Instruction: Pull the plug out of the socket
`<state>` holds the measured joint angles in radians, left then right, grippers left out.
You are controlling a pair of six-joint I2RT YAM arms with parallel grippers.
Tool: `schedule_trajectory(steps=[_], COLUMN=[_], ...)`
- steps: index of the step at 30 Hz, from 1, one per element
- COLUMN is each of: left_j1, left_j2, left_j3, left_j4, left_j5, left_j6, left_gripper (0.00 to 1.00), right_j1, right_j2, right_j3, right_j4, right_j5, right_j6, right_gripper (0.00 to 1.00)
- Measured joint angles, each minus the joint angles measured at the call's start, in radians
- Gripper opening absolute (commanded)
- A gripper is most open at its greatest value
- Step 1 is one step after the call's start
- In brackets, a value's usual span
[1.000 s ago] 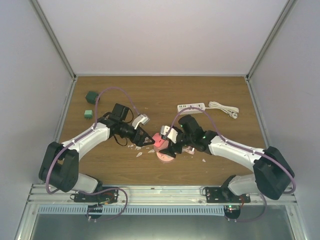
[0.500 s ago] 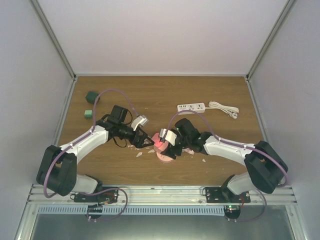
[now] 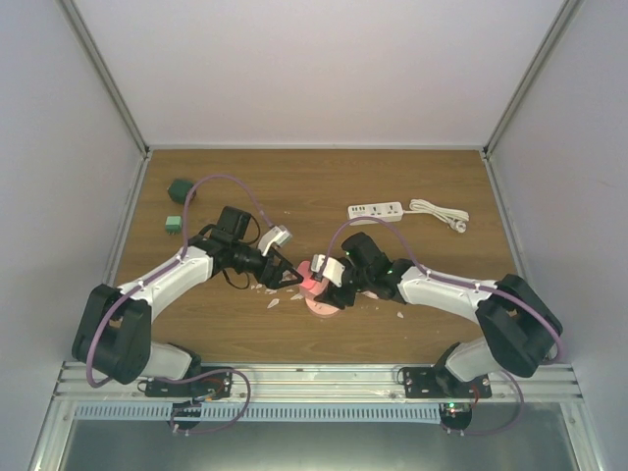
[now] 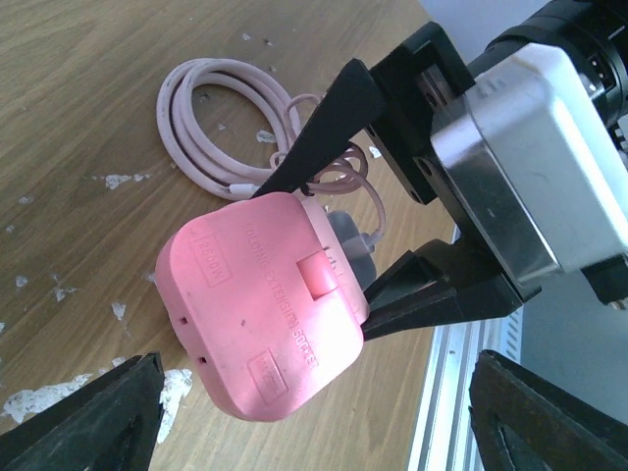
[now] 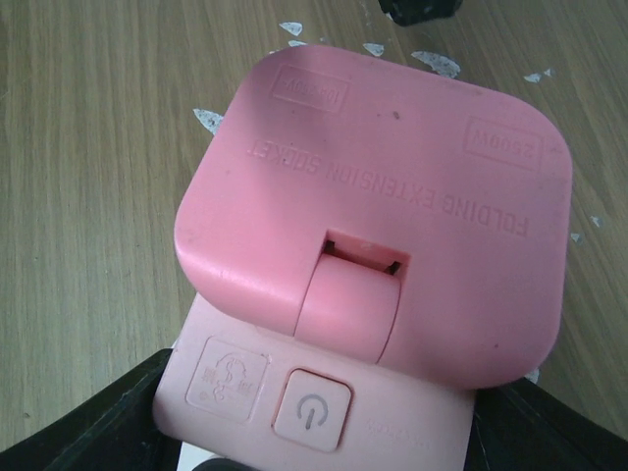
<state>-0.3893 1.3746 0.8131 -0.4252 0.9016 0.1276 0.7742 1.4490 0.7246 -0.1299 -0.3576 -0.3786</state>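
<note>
A pink folding extension socket (image 3: 311,283) is held above the wooden table between the two arms; it also shows in the left wrist view (image 4: 257,304) and the right wrist view (image 5: 383,206). My right gripper (image 3: 324,287) (image 5: 314,432) is shut on its pale pink base (image 5: 294,402), which carries a power button. A grey plug (image 4: 346,235) sits at the socket's far side, its pale pink cable (image 4: 211,147) coiled on the table. My left gripper (image 3: 292,279) (image 4: 316,378) is open, with its fingers (image 4: 88,422) wide on either side of the socket's near end and not touching it.
A white power strip (image 3: 375,210) with its white cable (image 3: 439,212) lies at the back right. Two green blocks (image 3: 180,188) (image 3: 173,224) sit at the back left. White flakes (image 3: 273,302) are scattered on the table under the grippers.
My right gripper has moved down a little and closed on the pink socket. The left arm has barely moved.
</note>
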Motion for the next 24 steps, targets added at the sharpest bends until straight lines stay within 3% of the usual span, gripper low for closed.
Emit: schedule_trajectory(steps=[12,24], left_j1=[0.017,0.022], left_j2=[0.075,0.103], left_j3=[0.004,0.016], left_j4=[0.018,0.026], left_j5=[-0.003,0.050], left_j6=[-0.051,-0.076], left_gripper=[0.68,0.43], right_j1=[0.000,-0.012], right_j2=[0.008,0.020], right_j3=[-0.008,-0.007], right_j4=[0.042,0.056], right_j5=[-0.040,-0.061], right_j6=[-0.079,-0.077], right_gripper=[0.48,0.48])
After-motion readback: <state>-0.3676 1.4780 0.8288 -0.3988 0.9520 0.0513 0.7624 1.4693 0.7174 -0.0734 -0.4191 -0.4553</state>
